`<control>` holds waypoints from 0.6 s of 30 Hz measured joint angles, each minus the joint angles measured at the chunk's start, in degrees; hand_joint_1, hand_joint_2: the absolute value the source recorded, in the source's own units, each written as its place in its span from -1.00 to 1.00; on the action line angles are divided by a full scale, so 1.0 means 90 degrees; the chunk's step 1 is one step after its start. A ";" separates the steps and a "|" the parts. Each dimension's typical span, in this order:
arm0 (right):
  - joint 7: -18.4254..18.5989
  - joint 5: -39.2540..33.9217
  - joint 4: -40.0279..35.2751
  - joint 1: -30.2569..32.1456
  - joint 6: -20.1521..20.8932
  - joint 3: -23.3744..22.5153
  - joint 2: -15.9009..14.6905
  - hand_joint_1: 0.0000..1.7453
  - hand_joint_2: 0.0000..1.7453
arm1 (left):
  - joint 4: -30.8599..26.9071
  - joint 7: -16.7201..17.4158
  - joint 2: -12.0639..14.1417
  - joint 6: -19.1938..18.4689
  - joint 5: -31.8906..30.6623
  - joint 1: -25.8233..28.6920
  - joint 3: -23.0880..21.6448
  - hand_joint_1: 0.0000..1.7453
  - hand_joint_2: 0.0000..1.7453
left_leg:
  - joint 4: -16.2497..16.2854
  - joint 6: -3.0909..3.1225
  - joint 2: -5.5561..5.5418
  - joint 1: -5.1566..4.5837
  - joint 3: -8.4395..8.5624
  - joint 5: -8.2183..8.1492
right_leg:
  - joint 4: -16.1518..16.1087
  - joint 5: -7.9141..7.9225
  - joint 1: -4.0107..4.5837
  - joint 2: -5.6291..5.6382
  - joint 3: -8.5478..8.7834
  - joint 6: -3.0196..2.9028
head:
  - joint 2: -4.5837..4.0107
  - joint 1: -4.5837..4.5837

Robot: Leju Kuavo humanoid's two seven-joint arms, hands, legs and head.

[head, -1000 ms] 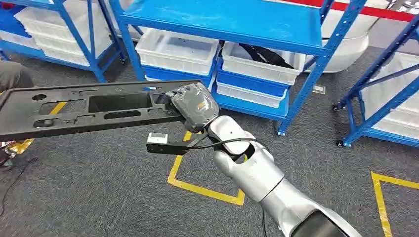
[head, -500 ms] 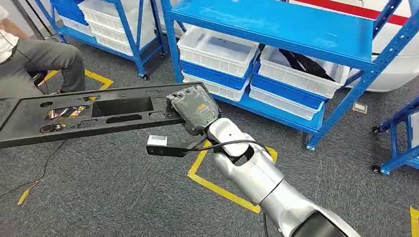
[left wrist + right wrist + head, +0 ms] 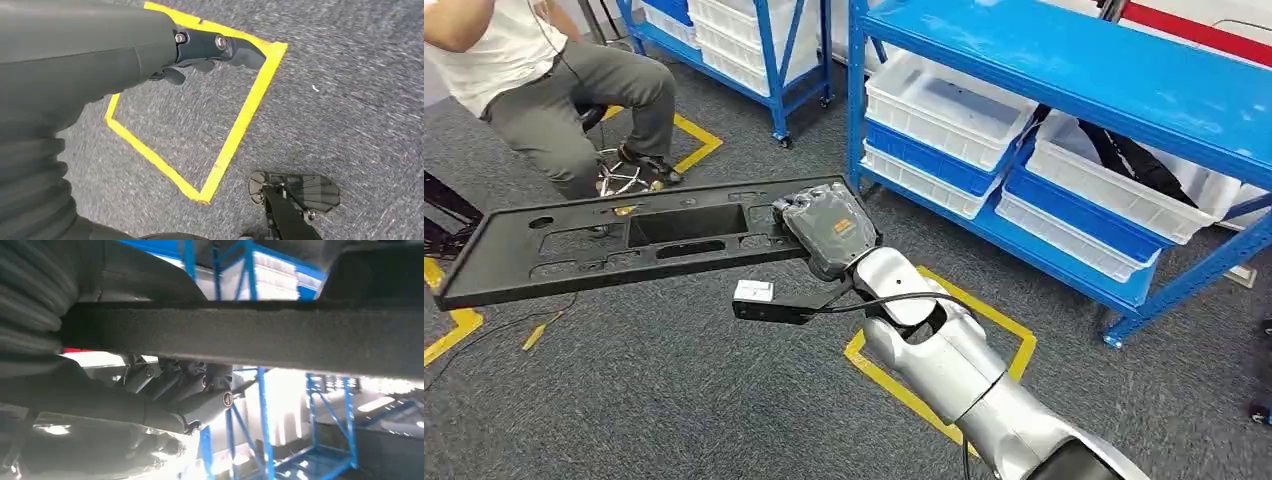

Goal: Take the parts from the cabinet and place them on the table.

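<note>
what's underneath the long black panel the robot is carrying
Under the black panel, grey carpet with yellow tape and a thin cable; through its cutouts, a stool's base. The right hand grips its end, fingers curled below. Floor directly beneath stays covered.

Even, bright overhead light fills the head view, with soft shadows on the grey carpet. The left wrist picture smears with motion blur (most at the carpet's texture). The right wrist view is backlit, windows blown white behind blue shelving.
</note>
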 joint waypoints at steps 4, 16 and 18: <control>0.0019 0.0058 -0.0032 0.0012 0.0000 0.0000 -0.0002 1.00 1.00 | 0.0000 0.0015 -0.0005 -0.0007 -0.0041 0.0019 0.0000 -1.00 1.00 | -0.0022 -0.0169 -0.0156 0.0007 -0.0056 0.0052 | -0.0136 0.0097 0.0093 0.0024 0.0057 -0.0146 | 0.0000 -0.0002; 0.0036 0.0192 -0.0112 0.0053 0.0075 -0.0031 0.0070 1.00 1.00 | -0.0005 0.0022 0.0049 -0.0010 -0.0092 -0.0010 0.0002 -1.00 1.00 | 0.0106 -0.0080 0.1103 -0.0128 0.0054 -0.0184 | -0.0215 0.0098 0.0169 -0.0695 0.0133 -0.0410 | 0.0000 -0.0051; 0.0036 0.0192 -0.0119 0.0042 0.0078 -0.0046 0.0073 1.00 1.00 | -0.0005 0.0019 0.0058 -0.0015 -0.0097 -0.0018 0.0005 -1.00 1.00 | 0.0100 -0.0029 0.0944 -0.0161 0.0030 -0.0142 | -0.0212 0.0076 0.0210 -0.0786 0.0125 -0.0362 | 0.0000 -0.0075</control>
